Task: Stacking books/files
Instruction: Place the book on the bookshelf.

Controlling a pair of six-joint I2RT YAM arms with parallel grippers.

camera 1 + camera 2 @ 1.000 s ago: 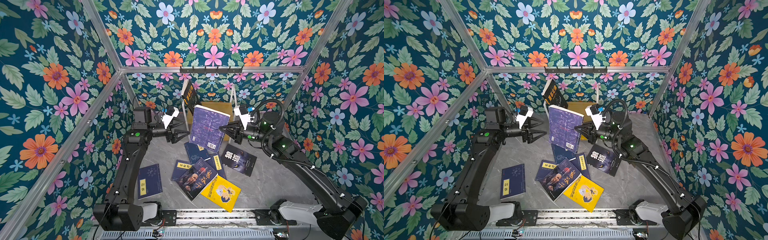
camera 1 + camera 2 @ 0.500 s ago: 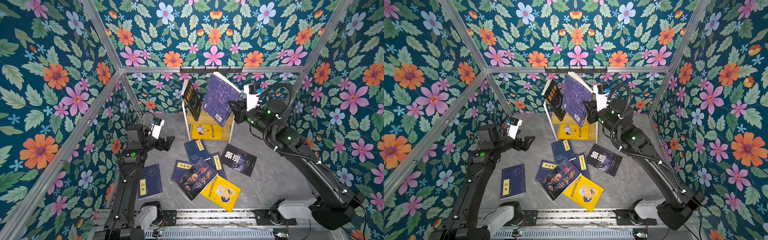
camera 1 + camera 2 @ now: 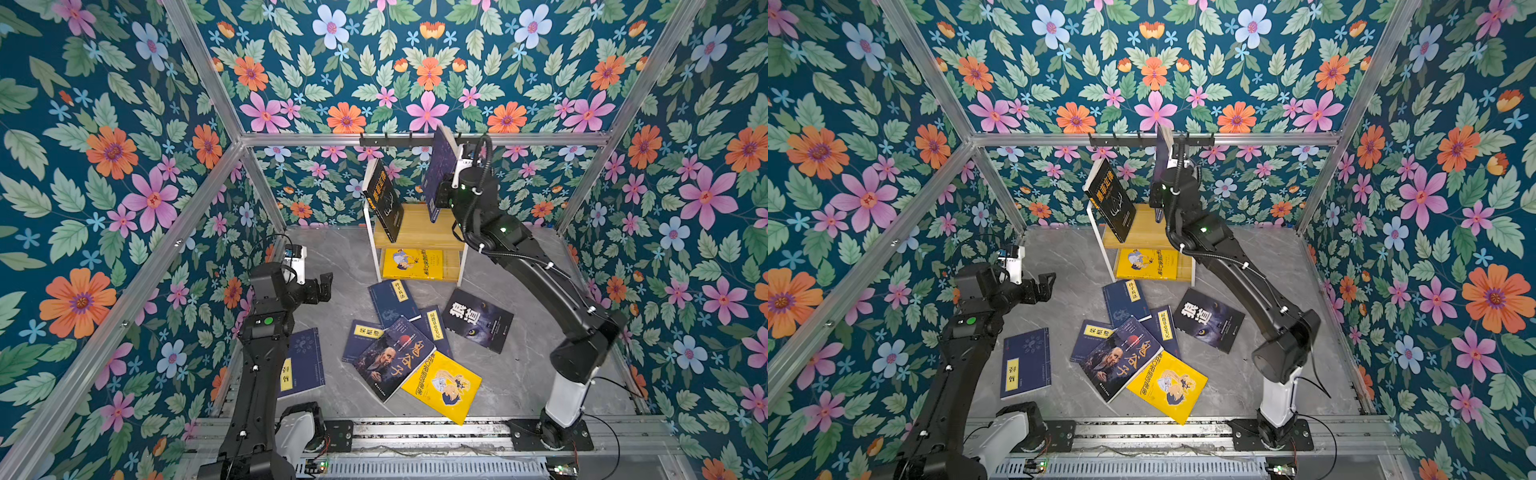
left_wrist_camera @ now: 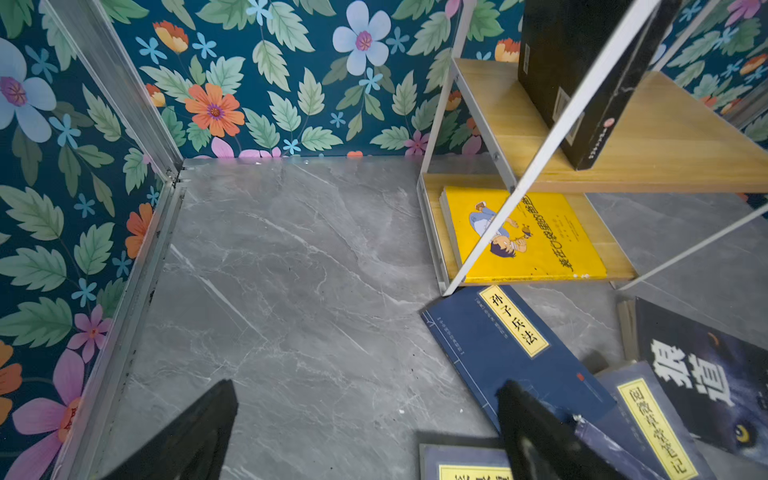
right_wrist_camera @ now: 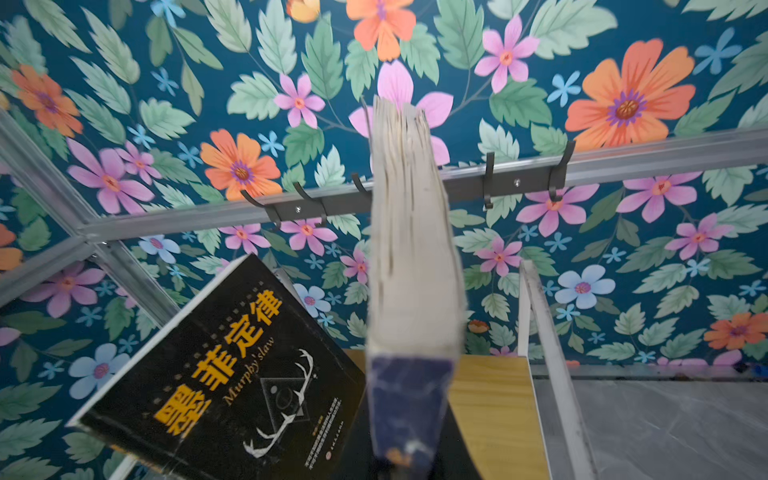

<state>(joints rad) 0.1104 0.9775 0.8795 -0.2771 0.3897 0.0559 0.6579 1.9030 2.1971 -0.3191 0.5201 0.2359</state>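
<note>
The right claw (image 3: 444,196) is pinching the navy paperback book (image 3: 439,170) upright, long axis vertical, lower edge over the wooden shelf's top board (image 3: 419,232), just beside the leaning black book (image 3: 384,203). The left claw (image 3: 324,287) is hanging spread, well apart, above the grey tabletop (image 3: 345,257).

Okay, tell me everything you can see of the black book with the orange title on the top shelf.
The black book is a closed paperback: black cover, orange title characters, the script Murphy's law, a white antler line drawing, pale page edges. It stands tilted on its lower edge on the wooden top shelf of the white-framed rack, top tipped toward the side of the left arm. No jaws touch it.
</note>
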